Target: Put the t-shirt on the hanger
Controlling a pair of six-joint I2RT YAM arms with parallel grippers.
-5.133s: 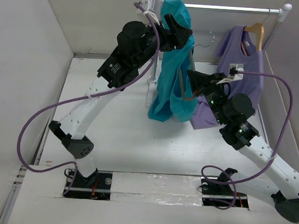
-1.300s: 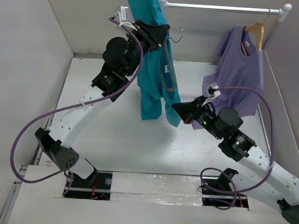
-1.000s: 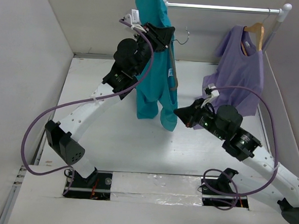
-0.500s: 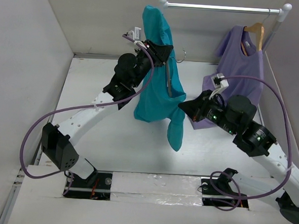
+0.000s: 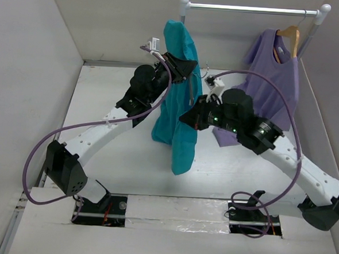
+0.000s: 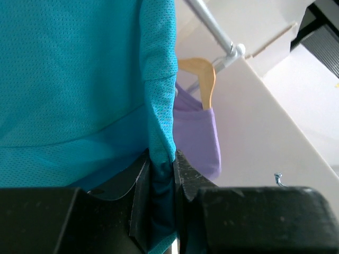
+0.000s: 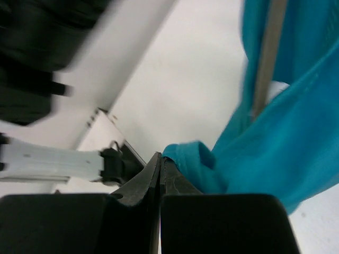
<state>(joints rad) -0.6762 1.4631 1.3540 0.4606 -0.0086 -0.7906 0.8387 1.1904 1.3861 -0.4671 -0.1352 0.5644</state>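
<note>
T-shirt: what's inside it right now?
One grey bar of the hanger runs inside the t-shirt, between its folds. The rest of the hanger, except its hook, is covered by cloth, so whether it sits through the neck cannot be seen.

We identify this place as a robotics laboratory test cell. We see a bare white tabletop [image 5: 115, 164] boxed in by plain white wall panels [image 5: 23, 66]. Two white-and-black jointed robot arms, the left arm [image 5: 100, 128] and the right arm [image 5: 297, 163], are mounted in dark base cut-outs [image 5: 101, 206] at the near table edge. Loose purple cables [image 5: 32, 153] loop along each arm. A silver metal clothes rail [image 5: 251, 9] stands at the far wall, carrying a lilac short-sleeved top [image 5: 276, 76] on a light wooden hanger [image 5: 289, 33]. A teal short-sleeved cloth t-shirt [image 5: 176, 116] hangs between the arms.
</note>
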